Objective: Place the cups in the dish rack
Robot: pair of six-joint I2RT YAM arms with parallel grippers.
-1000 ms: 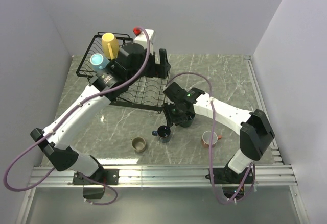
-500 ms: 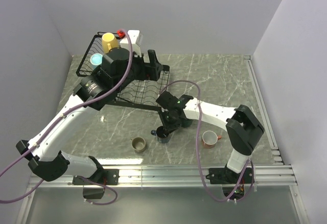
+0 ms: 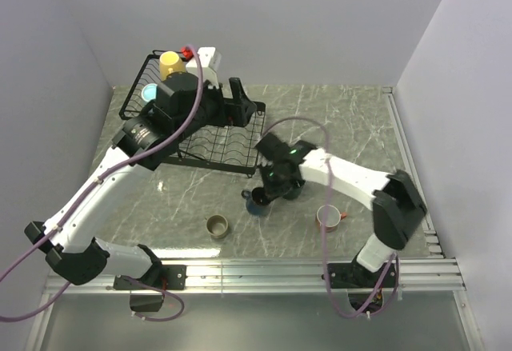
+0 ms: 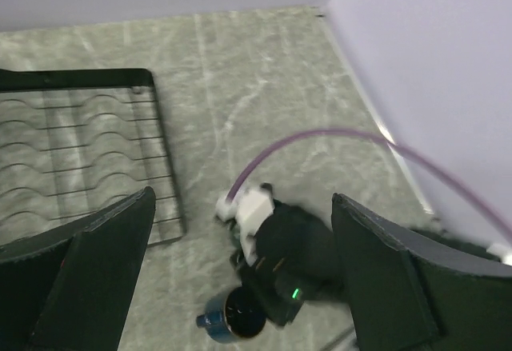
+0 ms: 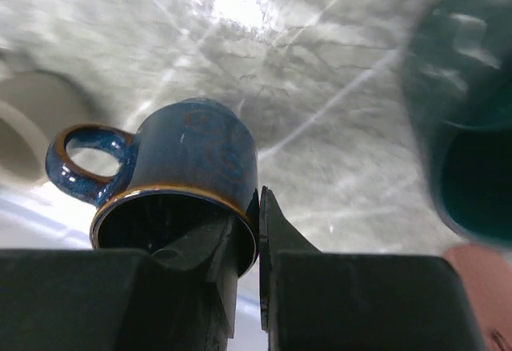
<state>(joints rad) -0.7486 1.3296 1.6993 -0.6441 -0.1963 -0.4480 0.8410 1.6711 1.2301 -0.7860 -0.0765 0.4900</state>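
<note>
My right gripper (image 5: pixel 258 207) pinches the rim of the small navy mug (image 5: pixel 192 159), one finger inside and one outside, just off the dish rack's (image 3: pixel 216 139) near right corner. My left gripper (image 4: pixel 244 243) hangs wide open over the rack's right edge.

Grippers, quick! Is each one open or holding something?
Left gripper: open, holding nothing.
Right gripper: closed on the navy mug, pinching its rim.

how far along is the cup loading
Two of six done: yellow mug and light blue mug sit in the dish rack. In hand: right gripper pinches the navy mug by its rim. Left to load: teal mug, olive-brown mug, salmon mug.
</note>
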